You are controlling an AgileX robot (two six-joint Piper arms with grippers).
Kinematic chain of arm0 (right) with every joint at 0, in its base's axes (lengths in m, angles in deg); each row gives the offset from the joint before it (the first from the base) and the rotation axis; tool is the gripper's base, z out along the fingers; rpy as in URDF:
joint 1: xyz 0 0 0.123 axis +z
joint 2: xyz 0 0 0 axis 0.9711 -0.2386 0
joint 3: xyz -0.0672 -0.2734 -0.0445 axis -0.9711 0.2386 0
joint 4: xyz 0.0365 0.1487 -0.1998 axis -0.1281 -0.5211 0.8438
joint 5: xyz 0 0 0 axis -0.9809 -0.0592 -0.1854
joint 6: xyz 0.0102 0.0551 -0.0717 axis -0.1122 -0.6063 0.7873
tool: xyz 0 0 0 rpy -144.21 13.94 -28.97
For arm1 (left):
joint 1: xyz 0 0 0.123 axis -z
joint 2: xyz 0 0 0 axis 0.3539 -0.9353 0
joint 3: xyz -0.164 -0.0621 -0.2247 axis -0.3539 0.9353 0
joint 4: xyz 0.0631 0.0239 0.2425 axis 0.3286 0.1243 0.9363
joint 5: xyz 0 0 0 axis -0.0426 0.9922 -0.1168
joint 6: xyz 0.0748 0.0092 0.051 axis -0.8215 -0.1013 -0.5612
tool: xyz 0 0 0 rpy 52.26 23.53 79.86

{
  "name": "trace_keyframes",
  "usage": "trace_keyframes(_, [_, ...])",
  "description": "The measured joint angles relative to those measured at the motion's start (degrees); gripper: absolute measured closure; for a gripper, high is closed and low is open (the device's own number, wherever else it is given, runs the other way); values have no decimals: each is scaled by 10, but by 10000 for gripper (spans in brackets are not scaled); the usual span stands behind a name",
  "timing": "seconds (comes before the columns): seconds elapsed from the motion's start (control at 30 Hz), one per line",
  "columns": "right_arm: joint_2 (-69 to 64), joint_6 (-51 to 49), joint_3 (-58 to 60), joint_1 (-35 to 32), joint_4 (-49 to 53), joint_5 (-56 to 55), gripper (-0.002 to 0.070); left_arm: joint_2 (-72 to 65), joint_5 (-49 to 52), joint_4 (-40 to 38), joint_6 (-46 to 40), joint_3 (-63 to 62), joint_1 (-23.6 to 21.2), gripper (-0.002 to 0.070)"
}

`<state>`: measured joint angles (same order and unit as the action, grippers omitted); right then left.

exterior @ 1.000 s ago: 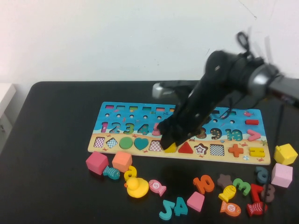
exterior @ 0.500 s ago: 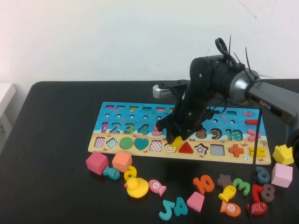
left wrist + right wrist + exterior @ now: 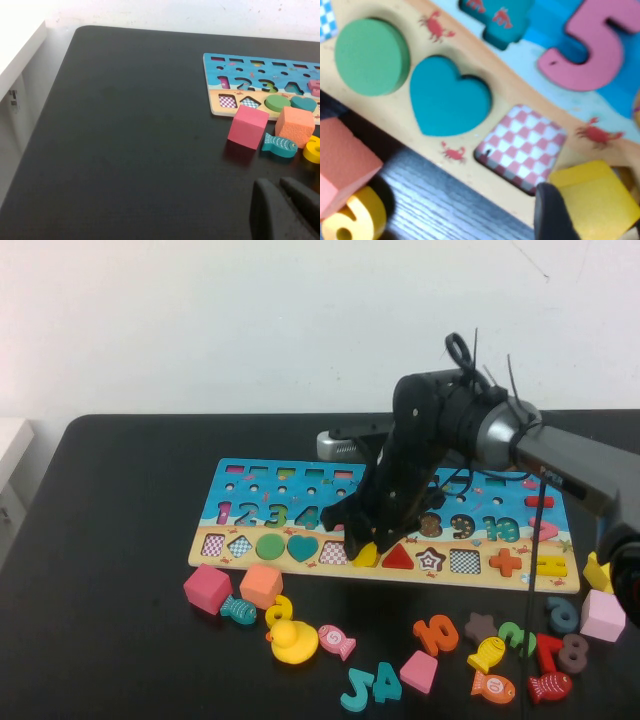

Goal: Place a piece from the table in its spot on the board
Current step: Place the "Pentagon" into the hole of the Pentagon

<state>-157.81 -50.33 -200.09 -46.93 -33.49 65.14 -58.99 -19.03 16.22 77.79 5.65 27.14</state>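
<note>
The puzzle board (image 3: 300, 500) lies across the middle of the black table. My right gripper (image 3: 364, 544) is down at the board's front row, shut on a yellow shape piece (image 3: 366, 556) that rests at the slot between the checkered square hole (image 3: 333, 552) and the red triangle (image 3: 398, 558). In the right wrist view the yellow piece (image 3: 592, 202) sits against one dark finger (image 3: 552, 215), beside the checkered hole (image 3: 522, 146). My left gripper (image 3: 280, 197) hangs over bare table near the left front, away from the board, its fingers close together and empty.
Loose pieces lie in front of the board: a pink cube (image 3: 207, 588), an orange cube (image 3: 261, 585), a yellow duck (image 3: 293, 641), teal numbers (image 3: 372, 686), an orange 10 (image 3: 437, 633), fish and numbers at right. A yellow block (image 3: 598, 572) and a pink block (image 3: 603, 616) sit at the right edge.
My right arm has swung a little left and lowered, bringing the yellow piece down onto the board's front row. The left arm has not moved.
</note>
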Motion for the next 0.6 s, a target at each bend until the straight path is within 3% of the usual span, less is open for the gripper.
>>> trace_keyframes(0.6, [-4,-2,-1,5,-11,-12,318,0,0,0,-1,0,0,676])
